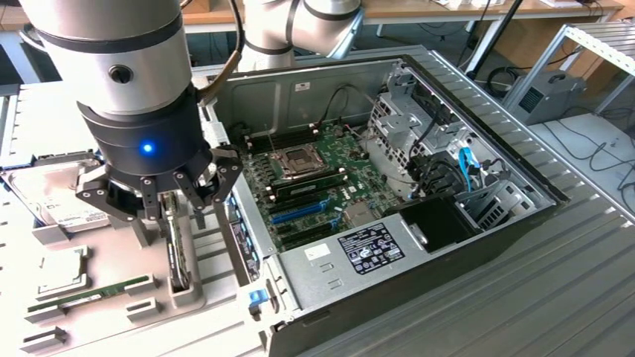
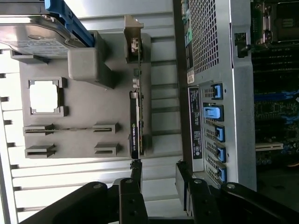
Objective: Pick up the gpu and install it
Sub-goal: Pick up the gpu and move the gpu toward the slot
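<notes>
The gpu (image 1: 180,256) is a thin black card with a green edge, standing on edge in a slot of the grey parts tray (image 1: 119,327) at the exterior view's left. In the wrist view the gpu (image 2: 136,128) appears edge-on. My gripper (image 1: 178,214) hangs just above the card's far end, fingers spread. The wrist view shows the gripper (image 2: 159,176) open with nothing between its fingers. The card lines up with one finger (image 2: 136,173) rather than with the gap. The open computer case (image 1: 516,223) lies beside the tray, its motherboard (image 1: 328,178) exposed.
On the tray are a silver hard drive (image 1: 58,192), a square processor (image 1: 62,271) and a slim green memory stick (image 1: 91,292). The case's rear wall with blue clips (image 2: 216,135) runs close alongside the card. Cables and a drive cage (image 1: 407,126) crowd the case's far side.
</notes>
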You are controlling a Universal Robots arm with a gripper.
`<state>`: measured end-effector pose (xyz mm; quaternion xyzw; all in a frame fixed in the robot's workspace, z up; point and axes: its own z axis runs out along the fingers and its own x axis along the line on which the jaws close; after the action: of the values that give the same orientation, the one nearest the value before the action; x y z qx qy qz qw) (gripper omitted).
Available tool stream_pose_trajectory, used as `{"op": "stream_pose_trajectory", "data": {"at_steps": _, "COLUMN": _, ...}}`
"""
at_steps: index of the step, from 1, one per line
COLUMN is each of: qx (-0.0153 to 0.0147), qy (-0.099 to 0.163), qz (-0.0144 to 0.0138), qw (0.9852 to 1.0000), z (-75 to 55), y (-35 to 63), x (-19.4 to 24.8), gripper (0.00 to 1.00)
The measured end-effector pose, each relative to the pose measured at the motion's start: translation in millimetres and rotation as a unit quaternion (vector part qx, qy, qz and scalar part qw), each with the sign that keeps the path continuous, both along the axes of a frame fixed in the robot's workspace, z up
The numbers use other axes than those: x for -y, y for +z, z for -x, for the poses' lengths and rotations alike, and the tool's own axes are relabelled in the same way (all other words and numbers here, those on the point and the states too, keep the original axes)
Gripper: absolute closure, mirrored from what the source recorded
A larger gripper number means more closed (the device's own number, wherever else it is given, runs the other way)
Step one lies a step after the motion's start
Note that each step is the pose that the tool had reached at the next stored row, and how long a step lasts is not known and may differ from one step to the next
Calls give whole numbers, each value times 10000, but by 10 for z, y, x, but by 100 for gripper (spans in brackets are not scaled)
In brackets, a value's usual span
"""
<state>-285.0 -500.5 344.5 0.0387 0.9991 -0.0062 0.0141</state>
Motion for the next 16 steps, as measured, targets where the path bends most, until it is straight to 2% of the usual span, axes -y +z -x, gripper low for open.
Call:
{"op": "stream_pose_trajectory", "data": {"at_steps": 1, "qx": 0, "qy": 0, "qz": 0, "qw": 10000, "z": 0, "y": -93, "x": 1, "gripper": 58}}
{"op": "stream_pose_trajectory", "data": {"at_steps": 6, "qx": 1, "qy": 0, "qz": 0, "qw": 10000, "z": 0, "y": -99, "x": -5, "gripper": 58}}
{"op": "stream_pose_trajectory", "data": {"at_steps": 16, "qx": 0, "qy": 0, "qz": 0, "qw": 10000, "z": 15, "y": -114, "x": -79, "gripper": 58}}
